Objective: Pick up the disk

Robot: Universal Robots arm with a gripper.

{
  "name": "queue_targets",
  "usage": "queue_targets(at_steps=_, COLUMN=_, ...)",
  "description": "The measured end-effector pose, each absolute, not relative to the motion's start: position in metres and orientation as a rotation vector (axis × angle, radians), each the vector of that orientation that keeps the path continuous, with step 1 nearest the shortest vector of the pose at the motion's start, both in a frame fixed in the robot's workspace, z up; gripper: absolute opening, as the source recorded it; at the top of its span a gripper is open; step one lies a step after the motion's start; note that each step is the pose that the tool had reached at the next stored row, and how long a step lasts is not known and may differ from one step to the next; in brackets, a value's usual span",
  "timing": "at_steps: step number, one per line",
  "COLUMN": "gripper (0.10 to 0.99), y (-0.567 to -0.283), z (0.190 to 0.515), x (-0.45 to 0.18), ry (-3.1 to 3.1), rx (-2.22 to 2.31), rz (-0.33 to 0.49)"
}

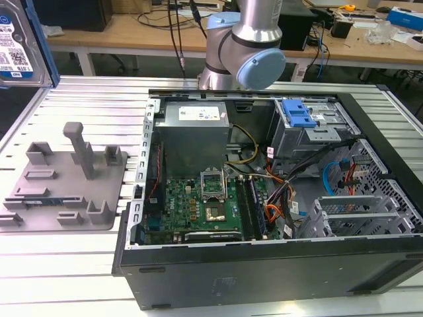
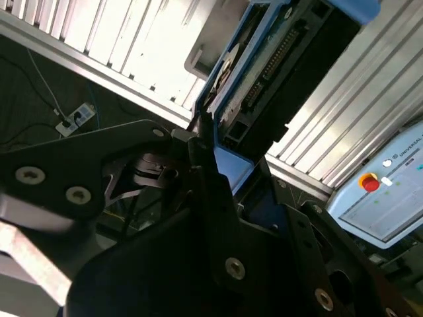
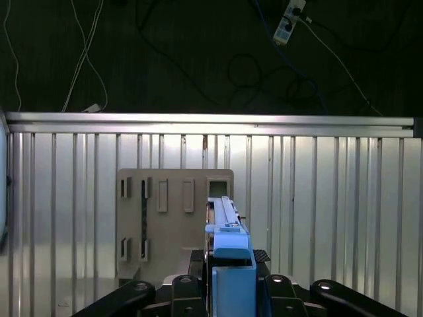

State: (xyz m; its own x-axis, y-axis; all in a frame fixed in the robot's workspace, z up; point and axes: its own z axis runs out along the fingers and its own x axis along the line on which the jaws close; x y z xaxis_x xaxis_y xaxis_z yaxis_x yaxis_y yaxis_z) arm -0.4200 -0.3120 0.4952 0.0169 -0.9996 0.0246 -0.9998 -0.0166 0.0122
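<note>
The tool (image 3: 228, 281) is clenched on the disk (image 3: 228, 228), its dark fingers (image 3: 192, 284) pressed against the blue rail on either side, as the first wrist view shows. In the second wrist view the disk (image 2: 264, 72) juts out past the tool (image 2: 221, 178), edge-on, with its connector row showing. The disk is held up in the air, above the ribbed metal desk (image 3: 317, 218) and over the grey plastic fixture (image 3: 165, 218). In the exterior view the disk (image 1: 20, 46) hangs at the upper corner on the exterior view's left, label showing, well above the fixture (image 1: 66, 178) with its upright posts. Toward the exterior view's right lies the open computer case (image 1: 264, 198), and behind it stands the arm (image 1: 244, 46).
</note>
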Motion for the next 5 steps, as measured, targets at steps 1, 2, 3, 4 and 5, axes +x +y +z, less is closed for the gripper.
queue_targets(at_steps=1, gripper=0.369, y=-0.312, z=0.4952, x=-0.42, ry=-2.185, rx=2.221, rz=0.014)
queue_targets(at_steps=2, gripper=0.369, y=-0.312, z=0.4952, x=-0.42, ry=-2.185, rx=2.221, rz=0.014)
queue_targets(at_steps=3, gripper=0.369, y=-0.312, z=0.4952, x=-0.42, ry=-2.185, rx=2.222, rz=0.014)
queue_targets(at_steps=4, gripper=0.369, y=-0.312, z=0.4952, x=-0.42, ry=-2.185, rx=2.221, rz=0.014)
queue_targets(at_steps=5, gripper=0.369, y=-0.312, z=0.4952, x=-0.42, ry=-2.185, rx=2.221, rz=0.014)
